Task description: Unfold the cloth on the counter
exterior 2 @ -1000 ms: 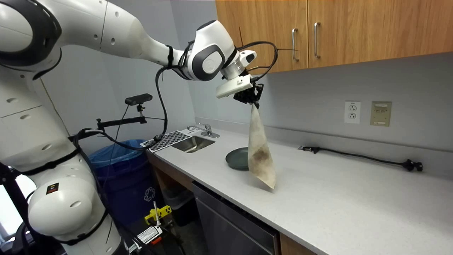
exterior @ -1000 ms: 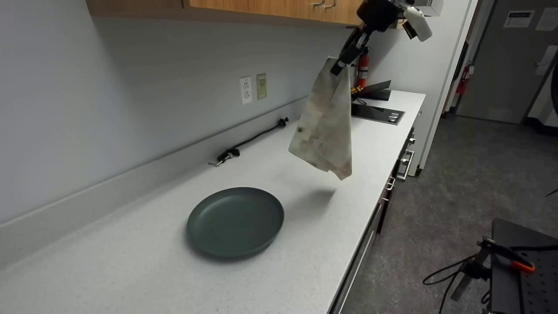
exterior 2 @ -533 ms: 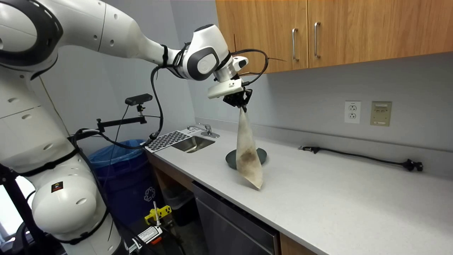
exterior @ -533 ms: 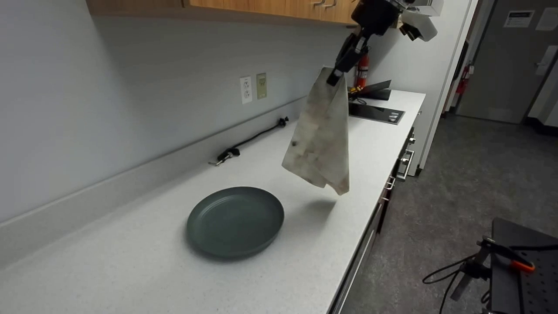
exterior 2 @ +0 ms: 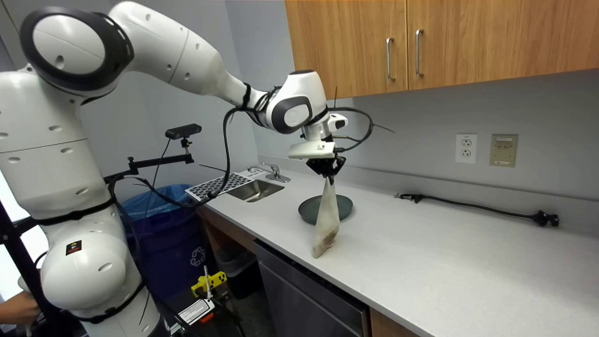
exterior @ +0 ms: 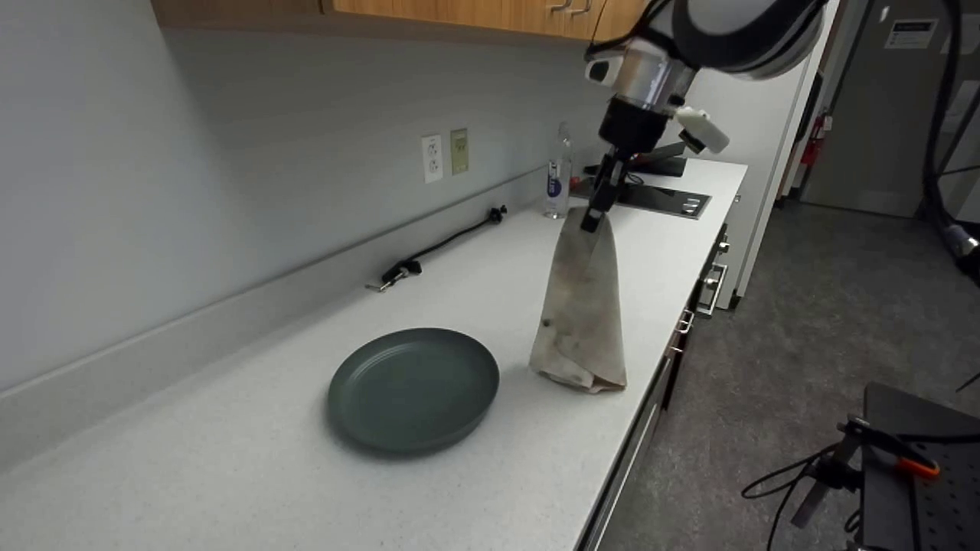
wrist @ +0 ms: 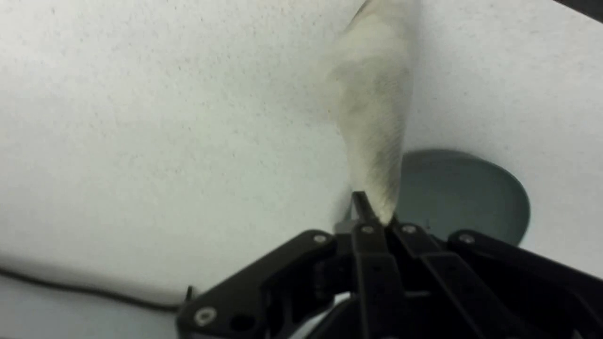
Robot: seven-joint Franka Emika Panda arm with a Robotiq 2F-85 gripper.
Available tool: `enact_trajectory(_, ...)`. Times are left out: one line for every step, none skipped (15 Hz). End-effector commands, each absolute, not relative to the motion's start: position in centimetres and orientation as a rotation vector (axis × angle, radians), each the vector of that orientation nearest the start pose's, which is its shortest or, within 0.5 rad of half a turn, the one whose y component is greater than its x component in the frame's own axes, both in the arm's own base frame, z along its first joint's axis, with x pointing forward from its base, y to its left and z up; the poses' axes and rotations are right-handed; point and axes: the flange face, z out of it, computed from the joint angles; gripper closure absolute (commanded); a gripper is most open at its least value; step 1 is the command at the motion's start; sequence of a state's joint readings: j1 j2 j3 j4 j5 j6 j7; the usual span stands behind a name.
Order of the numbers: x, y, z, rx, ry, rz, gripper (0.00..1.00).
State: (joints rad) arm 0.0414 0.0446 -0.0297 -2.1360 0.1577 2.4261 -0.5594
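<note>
Near the green dish (exterior: 413, 390), jaws grip cloth (exterior: 580, 314); a bag (exterior 2: 175, 191) lines the bin (exterior 2: 180, 245)

- The bench (exterior: 230, 490) carries plate (exterior: 413, 390), cable (exterior: 452, 243), bottle (exterior: 555, 181).
- The cloth (exterior: 579, 306) hangs from the jaws, right of the plate in an exterior view.
- The cable lies along the wall (exterior: 306, 153).
- The bottle stands behind the cloth, left of the cooktop (exterior: 660, 199).
- The sink (exterior 2: 255, 190) lies left of the plate in an exterior view.

Your Franka Panda arm (exterior 2: 159, 40) bends at a high elbow (exterior 2: 70, 44), its forearm (exterior 2: 199, 63) sloping down to the wrist (exterior 2: 302, 91), below which your Robotiq gripper (exterior 2: 330, 180) points downward, its fingers (wrist: 377, 278) pinched together.
</note>
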Motion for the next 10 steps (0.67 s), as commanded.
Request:
enact_trajectory(60.8,-2.4,33.7,-3.075,-0.561,-0.374,1.0)
enact_trajectory(61.6,-3.2,32.3,-3.1,-0.524,-0.384,1.0)
enact_trajectory(62.4,-4.1,31.2,-3.137,-0.492,-0.423,1.0)
enact_trajectory(63.2,-4.9,30.5,-3.173,-0.463,-0.458,1.0)
enact_trajectory(64.0,-5.6,30.0,-3.217,-0.441,-0.52,1.0)
enact_trajectory(64.8,-6.2,29.7,-3.255,-0.429,-0.585,1.0)
enact_trajectory(65.5,-6.9,29.5,-3.291,-0.414,-0.641,1.0)
enact_trajectory(66.2,-7.5,29.4,-3.327,-0.394,-0.695,1.0)
enact_trajectory(66.8,-8.0,29.3,-3.361,-0.367,-0.748,1.0)
enact_trajectory(67.3,-8.5,29.3,-3.395,-0.341,-0.792,1.0)
